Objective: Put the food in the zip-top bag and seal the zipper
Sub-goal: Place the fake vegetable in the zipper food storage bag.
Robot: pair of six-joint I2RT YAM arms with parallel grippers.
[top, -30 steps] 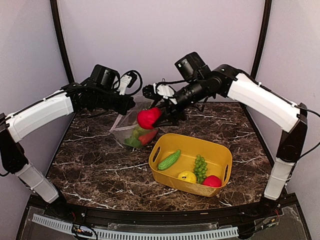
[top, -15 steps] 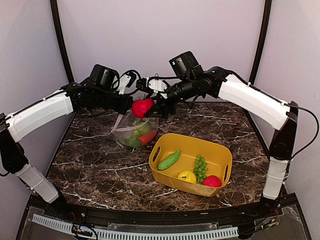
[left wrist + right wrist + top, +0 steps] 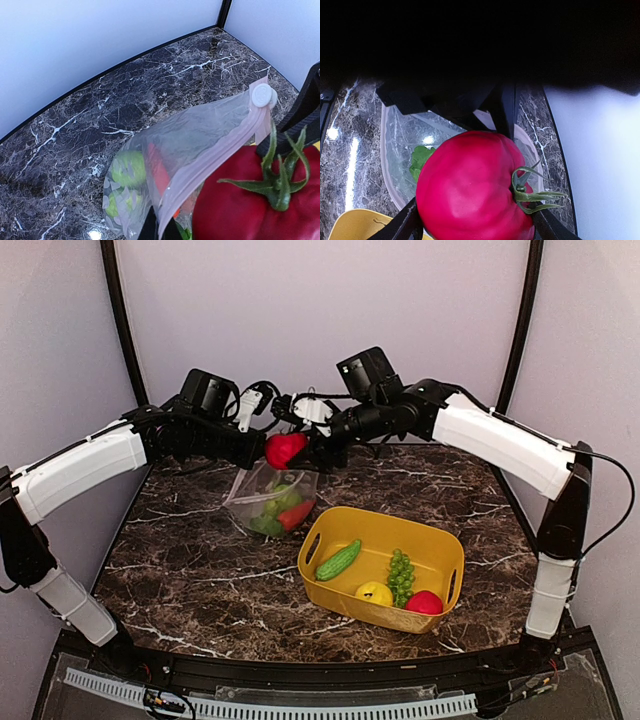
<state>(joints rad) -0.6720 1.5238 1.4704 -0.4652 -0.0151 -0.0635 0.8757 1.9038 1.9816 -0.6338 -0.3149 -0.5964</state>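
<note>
Over the last second the right gripper (image 3: 298,449) has carried the red tomato (image 3: 283,452) about level toward eleven o'clock. It has gone from the upper right edge of the zip-top bag (image 3: 262,502) to a spot at the bag's twelve o'clock, over its raised mouth and just beside the left gripper (image 3: 258,448). The fingers are clamped on either side of the tomato, so it is lined up for a drop but not yet released. The left gripper is pinched together on the bag's rim, holding up the pinkish zipper (image 3: 220,150) with its white slider (image 3: 263,95) at the far end. Green pieces and a red one (image 3: 295,515) already lie inside. At five o'clock from the bag, the yellow basket (image 3: 452,552) holds a cucumber (image 3: 338,560), grapes (image 3: 400,575), a lemon (image 3: 374,593) and a red ball (image 3: 425,602), so I judge the filling roughly half done. How wide the mouth gapes is hidden behind the tomato and both wrists. The left fingertips are cut off at the wrist view's lower edge, and the right wrist view's top half is black.
</note>
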